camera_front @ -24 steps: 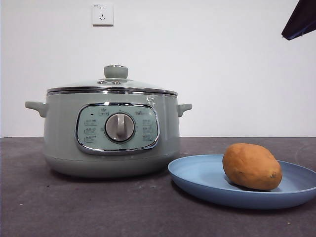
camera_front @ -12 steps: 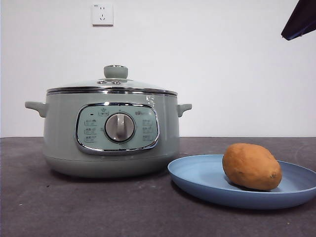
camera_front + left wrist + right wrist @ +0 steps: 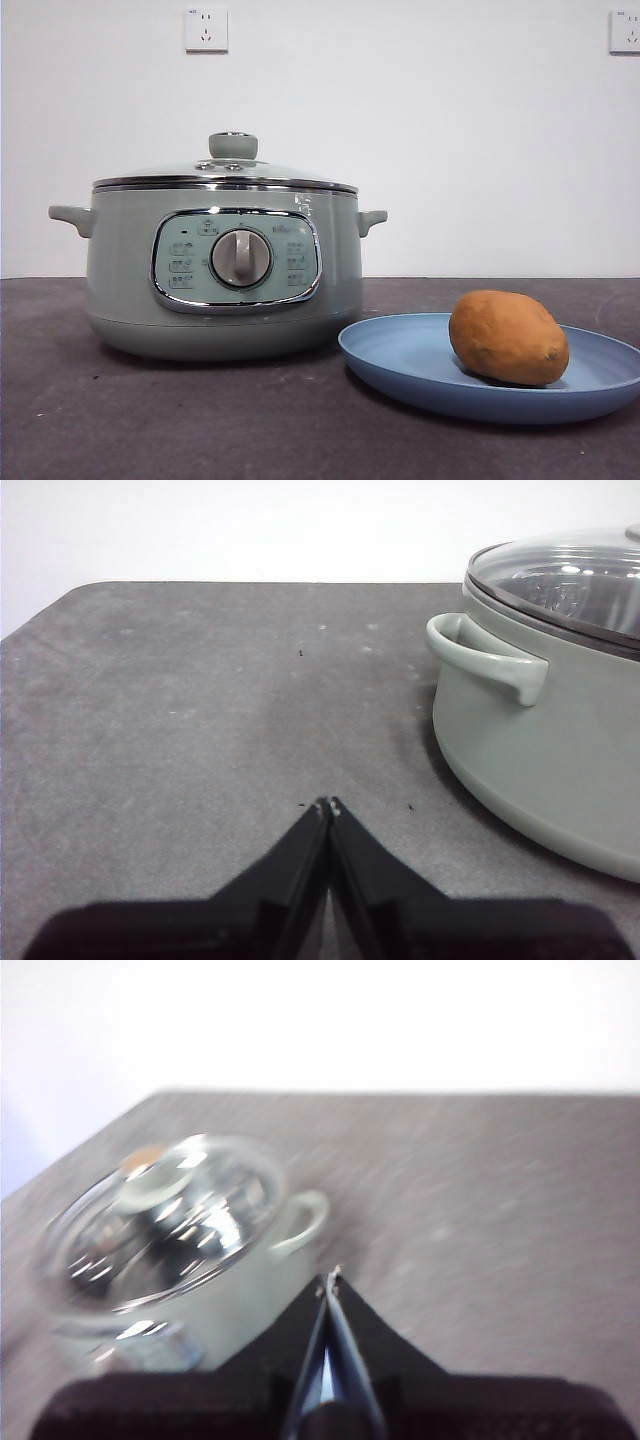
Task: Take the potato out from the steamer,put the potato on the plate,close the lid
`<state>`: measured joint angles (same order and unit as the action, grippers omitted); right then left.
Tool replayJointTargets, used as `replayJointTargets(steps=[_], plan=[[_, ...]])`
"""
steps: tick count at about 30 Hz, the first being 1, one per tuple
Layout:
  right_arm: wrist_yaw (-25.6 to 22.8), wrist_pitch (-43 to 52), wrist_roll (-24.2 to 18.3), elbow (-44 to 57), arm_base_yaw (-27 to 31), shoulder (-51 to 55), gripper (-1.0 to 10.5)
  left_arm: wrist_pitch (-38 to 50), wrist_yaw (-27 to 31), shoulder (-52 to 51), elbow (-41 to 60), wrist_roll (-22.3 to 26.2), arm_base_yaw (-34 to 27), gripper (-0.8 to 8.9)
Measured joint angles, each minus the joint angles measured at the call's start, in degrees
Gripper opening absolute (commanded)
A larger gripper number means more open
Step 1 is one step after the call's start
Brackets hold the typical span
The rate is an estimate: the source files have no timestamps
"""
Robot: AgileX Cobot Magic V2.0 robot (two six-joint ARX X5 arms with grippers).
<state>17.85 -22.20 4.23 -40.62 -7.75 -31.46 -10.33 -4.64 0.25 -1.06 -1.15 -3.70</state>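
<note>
The pale green steamer [image 3: 225, 268] stands on the dark table with its glass lid [image 3: 225, 172] closed on it. The orange-brown potato [image 3: 508, 337] lies on the blue plate [image 3: 420, 365] to the steamer's right. My left gripper [image 3: 328, 806] is shut and empty, low over bare table beside the steamer [image 3: 540, 730], near its handle. My right gripper [image 3: 331, 1278] is shut and empty, raised above the table beside the steamer [image 3: 170, 1250]; that view is blurred. Neither gripper shows in the front view.
A white wall with two power sockets [image 3: 206, 29] stands behind the table. The dark table [image 3: 200, 710] stretches bare to the steamer's side, with its rounded corner in the left wrist view.
The dark arm tip at the front view's top right corner has left the picture, uncovering a second wall socket. The steamer, lid, plate and potato have not moved.
</note>
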Motion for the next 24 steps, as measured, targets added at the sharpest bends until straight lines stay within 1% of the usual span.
replayJointTargets(steps=[4,8,13,17,21,24], plan=[[-0.02,7.21,0.02,9.9,7.13,7.5,0.0,0.0,0.0,0.0,0.0,0.02,0.0,-0.03],[-0.33,12.15,0.0,19.74,11.06,15.47,0.0,0.0,0.0,0.0,0.0,0.0,0.0,-0.03],[-0.79,14.32,-0.66,27.74,12.39,22.34,0.0,0.0,0.0,0.0,0.0,0.0,0.0,-0.03],[-4.31,14.32,-0.79,32.35,12.63,26.36,0.0,0.0,0.0,0.0,0.0,0.0,0.0,-0.03],[-5.03,14.4,-0.76,35.26,12.63,28.59,0.0,0.0,0.02,0.0,0.0,0.0,0.0,-0.03],[-7.06,14.51,-0.26,37.03,12.63,29.7,0.0,0.0,0.0,0.0,0.0,0.0,0.0,-0.03]])
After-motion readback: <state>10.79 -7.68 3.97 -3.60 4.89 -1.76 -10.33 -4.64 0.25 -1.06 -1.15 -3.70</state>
